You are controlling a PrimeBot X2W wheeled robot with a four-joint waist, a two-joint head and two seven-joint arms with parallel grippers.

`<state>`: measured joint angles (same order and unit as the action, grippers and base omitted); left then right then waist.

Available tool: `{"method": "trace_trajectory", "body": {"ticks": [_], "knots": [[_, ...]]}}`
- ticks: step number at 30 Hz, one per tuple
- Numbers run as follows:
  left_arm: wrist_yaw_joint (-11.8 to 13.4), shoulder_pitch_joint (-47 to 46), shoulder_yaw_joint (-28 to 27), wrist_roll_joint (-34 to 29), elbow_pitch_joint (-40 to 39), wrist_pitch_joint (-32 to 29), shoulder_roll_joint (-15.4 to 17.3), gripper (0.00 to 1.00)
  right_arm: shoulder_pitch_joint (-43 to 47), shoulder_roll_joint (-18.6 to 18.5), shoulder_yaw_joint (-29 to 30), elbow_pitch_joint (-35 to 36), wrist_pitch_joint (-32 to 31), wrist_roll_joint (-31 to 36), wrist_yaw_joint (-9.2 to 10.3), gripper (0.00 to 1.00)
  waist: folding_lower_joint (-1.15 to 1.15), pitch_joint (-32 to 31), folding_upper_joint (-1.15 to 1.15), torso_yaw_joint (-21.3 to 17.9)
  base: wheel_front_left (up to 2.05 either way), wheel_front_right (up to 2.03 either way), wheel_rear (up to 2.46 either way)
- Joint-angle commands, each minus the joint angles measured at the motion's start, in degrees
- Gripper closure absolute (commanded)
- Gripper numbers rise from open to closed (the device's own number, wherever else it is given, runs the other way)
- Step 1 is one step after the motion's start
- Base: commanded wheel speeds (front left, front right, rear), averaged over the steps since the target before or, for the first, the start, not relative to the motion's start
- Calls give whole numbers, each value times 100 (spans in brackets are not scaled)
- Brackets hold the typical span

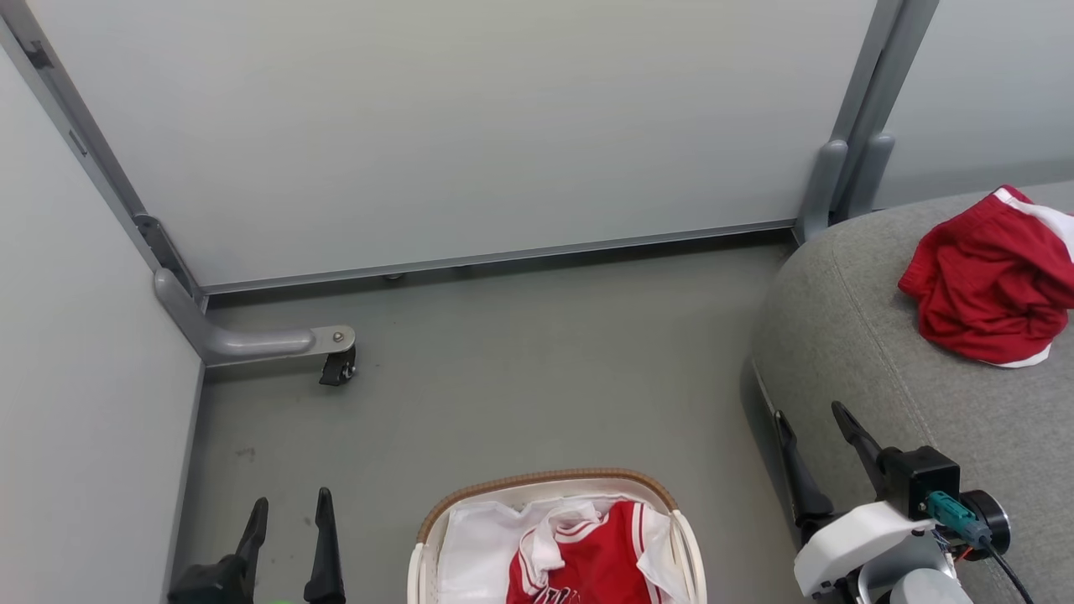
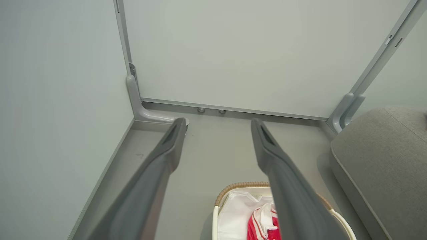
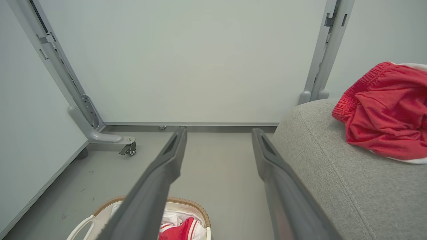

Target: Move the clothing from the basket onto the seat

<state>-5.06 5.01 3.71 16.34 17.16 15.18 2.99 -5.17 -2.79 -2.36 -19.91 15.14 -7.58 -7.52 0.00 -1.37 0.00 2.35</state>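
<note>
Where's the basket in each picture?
Head view: basket at the bottom edge, middle.
Left wrist view: basket at the bottom, right of middle.
Right wrist view: basket at the bottom, left of middle.
Shared landmark: the grey seat, to the basket's right in all three.

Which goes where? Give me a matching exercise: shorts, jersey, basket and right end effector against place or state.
Column A
1. red shorts
2. red jersey
3. basket
4. right end effector

Column B
a. standing on the floor
b. lying on the grey seat
c. inside the basket
d. open, holding nothing

Pairs: 1-b, 2-c, 3-a, 4-d
</note>
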Motion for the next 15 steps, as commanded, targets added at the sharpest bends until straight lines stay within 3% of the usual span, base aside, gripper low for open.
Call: {"method": "trace_trajectory", "body": {"ticks": [1, 15], "knots": [[-38, 5, -13, -80, 27, -5, -4, 0, 90, -21, -20, 2, 1, -25, 6, 0, 0, 0, 0, -7, 0, 0, 0], [-94, -99, -42, -105, 82, -5, -10, 0, 30, -20, -96, -33, 1, -36, 6, 0, 0, 38, 0, -39, 0, 0, 0]]}}
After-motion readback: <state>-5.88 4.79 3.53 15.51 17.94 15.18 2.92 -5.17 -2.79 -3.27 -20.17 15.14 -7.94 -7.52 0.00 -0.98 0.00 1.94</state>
